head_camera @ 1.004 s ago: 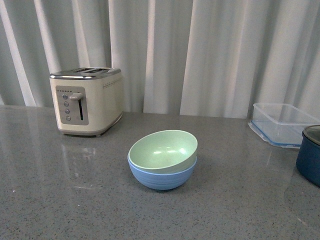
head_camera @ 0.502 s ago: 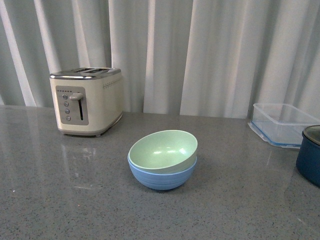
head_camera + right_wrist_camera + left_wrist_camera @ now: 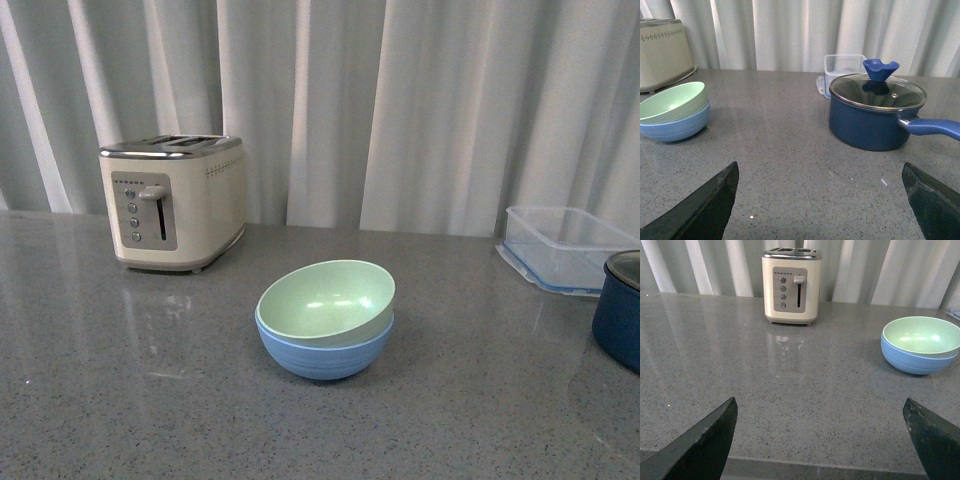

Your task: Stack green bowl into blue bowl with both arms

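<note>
Green bowl (image 3: 328,297) sits inside blue bowl (image 3: 323,350), tilted, mid-counter right of toaster (image 3: 176,201) — stacking looks done. Left gripper (image 3: 822,442) and right gripper (image 3: 822,202) both spread wide, empty, well apart from bowls — only leveling possibly left.

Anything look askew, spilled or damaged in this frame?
One thing: the green bowl sits in the blue bowl tilted, not level, its rim riding higher on the side toward the clear container. Nothing looks spilled or damaged. Both grippers are open and well clear of the bowls.
</note>
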You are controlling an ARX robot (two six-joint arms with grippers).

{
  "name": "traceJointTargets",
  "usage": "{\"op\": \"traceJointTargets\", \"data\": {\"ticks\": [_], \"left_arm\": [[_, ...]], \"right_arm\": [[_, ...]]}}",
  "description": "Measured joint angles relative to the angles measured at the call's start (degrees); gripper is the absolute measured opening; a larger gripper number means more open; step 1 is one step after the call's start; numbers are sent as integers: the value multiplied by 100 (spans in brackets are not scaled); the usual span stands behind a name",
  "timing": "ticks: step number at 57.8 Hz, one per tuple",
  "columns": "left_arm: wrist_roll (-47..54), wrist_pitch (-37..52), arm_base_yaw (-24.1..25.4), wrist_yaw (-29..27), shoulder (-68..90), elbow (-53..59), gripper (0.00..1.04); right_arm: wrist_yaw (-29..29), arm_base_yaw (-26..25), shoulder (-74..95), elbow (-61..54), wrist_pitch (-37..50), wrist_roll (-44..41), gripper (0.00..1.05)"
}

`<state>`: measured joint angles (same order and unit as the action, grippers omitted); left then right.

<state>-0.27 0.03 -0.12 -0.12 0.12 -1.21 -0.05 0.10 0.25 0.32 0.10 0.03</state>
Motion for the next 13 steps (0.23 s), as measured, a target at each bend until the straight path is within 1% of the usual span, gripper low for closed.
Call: {"op": "traceJointTargets", "data": {"ticks": [13], "left_arm": [[0,0,0,0,0,0,98]], "right_arm": [[0,0,0,0,0,0,95]]}}
